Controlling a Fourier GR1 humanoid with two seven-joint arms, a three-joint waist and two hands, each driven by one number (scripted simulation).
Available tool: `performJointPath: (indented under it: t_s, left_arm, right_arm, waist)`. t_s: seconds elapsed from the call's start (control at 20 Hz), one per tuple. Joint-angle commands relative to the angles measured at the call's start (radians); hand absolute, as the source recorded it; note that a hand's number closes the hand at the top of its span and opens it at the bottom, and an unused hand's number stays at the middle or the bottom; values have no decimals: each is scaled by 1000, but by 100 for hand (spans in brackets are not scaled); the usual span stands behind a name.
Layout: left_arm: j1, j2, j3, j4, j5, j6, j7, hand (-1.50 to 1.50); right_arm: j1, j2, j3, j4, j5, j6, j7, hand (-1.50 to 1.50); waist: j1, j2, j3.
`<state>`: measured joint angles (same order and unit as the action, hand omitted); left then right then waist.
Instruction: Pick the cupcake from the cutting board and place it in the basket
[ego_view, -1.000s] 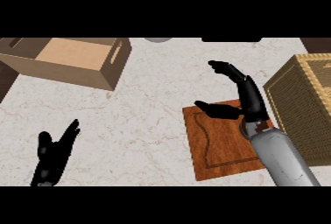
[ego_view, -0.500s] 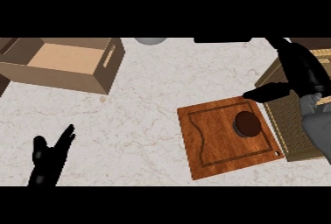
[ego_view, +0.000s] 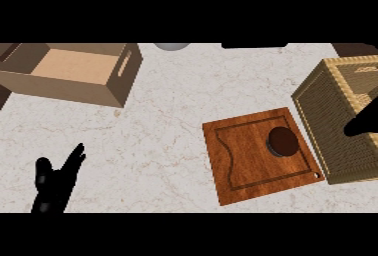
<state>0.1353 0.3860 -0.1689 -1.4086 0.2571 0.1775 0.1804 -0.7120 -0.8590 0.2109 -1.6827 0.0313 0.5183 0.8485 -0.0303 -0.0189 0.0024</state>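
My right hand shows only as a dark shape at the right edge, over the wicker basket; I cannot tell what it is doing. My left hand rests open, fingers up, at lower left. The cupcake sits on the wooden cutting board, just beside the basket. A cardboard box stands at upper left on the marble counter.

At the lower left of the frame, the left hand is matte black with slim tapering fingers. At the right edge, the right hand shows only as a black shape.
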Motion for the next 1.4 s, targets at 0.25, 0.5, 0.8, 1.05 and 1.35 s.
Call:
performJointPath:
  t_s: [0.25,0.5,0.8,1.05,1.35]
  left_arm:
    - [-4,-14,9,56,10,-47,11,0]
    - [-57,-51,-10,50,-35,-12,65,0]
    - [-26,-49,17,28,-32,-42,64,0]
    - [-31,-94,-15,42,-74,-28,41,0]
    - [-4,-52,43,12,-52,-78,59,0]
  right_arm:
    - [45,-135,-67,-126,-273,185,216,-150]
    - [134,-163,-132,-204,-326,136,207,-150]
    - [212,-49,-98,-180,-156,64,109,-150]
    - [274,67,-27,-126,57,-9,-25,-150]
    - [344,113,17,-71,211,-5,-93,-150]
  waist:
    - [16,13,-4]
    - [16,16,-3]
    - [32,19,-3]
    - [37,22,-2]
    - [36,20,-2]
